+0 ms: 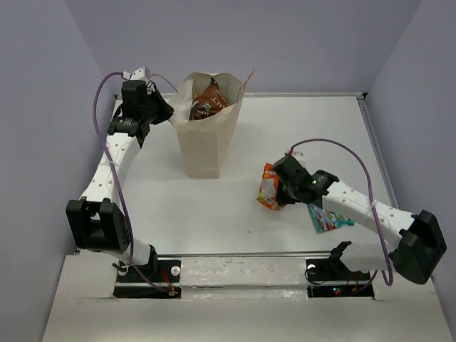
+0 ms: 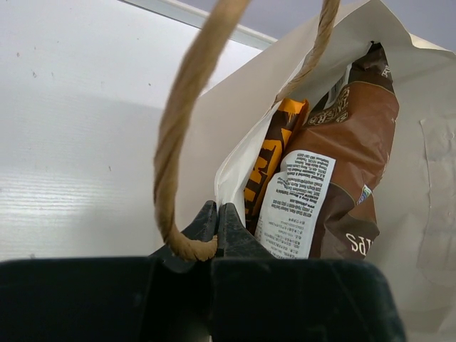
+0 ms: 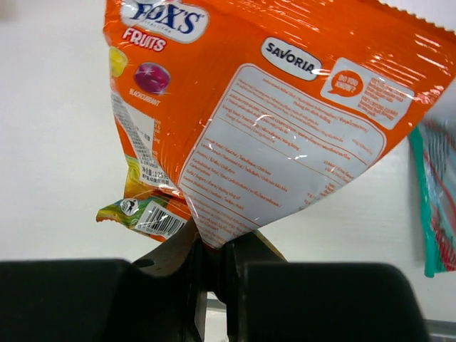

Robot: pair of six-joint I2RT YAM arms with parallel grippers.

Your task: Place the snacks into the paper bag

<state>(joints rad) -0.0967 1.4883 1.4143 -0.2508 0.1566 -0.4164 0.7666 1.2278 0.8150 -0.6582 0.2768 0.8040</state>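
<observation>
White tabletop (image 1: 214,214) ringed by pale lilac walls is seen from the top camera, with the paper bag (image 1: 208,135) standing upright toward the back left, its mouth open. A brown bag (image 1: 211,100) is seen poking out of that mouth. The left gripper (image 1: 165,110) is held against the bag's left rim, while the right gripper (image 1: 281,187) is positioned well to the right of the bag, with the small orange packet (image 1: 268,187) pinched in it. The small teal-green packet (image 1: 329,219) is left lying flat on the table, partly hidden under the right arm. From the left wrist, the left gripper (image 2: 217,214) is shown with its jaws pressed together on the rim of the paper bag (image 2: 420,178), right where one end of the twisted cord handle (image 2: 187,107) is fixed; the cord is looped up past the lens. Inside the bag, the brown bag (image 2: 356,142) is seen upright with a white label facing the camera, and an orange-yellow chip bag (image 2: 274,153) is wedged just beside it, against the near wall. From the right wrist, the right gripper (image 3: 210,249) is shown clamped on the bottom edge of the small orange packet (image 3: 271,121), which is turned with its printed back to the camera. The small teal-green packet (image 3: 434,199) is glimpsed at the right edge, on the table (image 3: 50,142).
</observation>
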